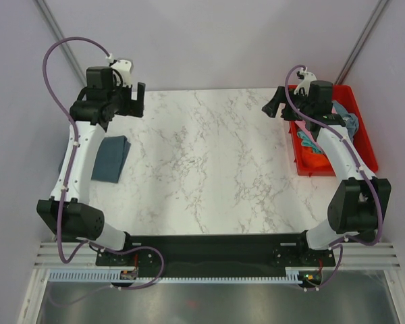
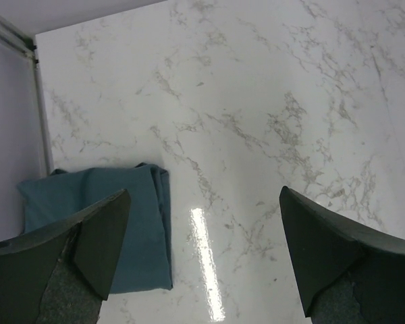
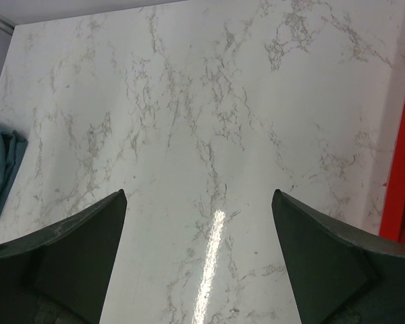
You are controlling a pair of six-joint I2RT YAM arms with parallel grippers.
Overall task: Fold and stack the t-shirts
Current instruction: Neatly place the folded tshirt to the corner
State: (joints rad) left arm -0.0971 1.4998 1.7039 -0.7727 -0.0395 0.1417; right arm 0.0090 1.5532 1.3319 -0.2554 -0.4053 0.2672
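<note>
Folded slate-blue t-shirt [image 1: 112, 159] at left, crumpled t-shirts [image 1: 315, 160] in red bin [image 1: 366, 138]

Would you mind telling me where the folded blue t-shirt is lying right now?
In the top view the folded blue t-shirt lies at the left edge of the table, beside the left arm, across from the red bin on the right.

you've got a folded shirt [image 1: 112, 158] at the table's [image 1: 209, 169] left edge, and a bin [image 1: 366, 138] at the right edge with more shirts [image 1: 312, 160] inside.
</note>
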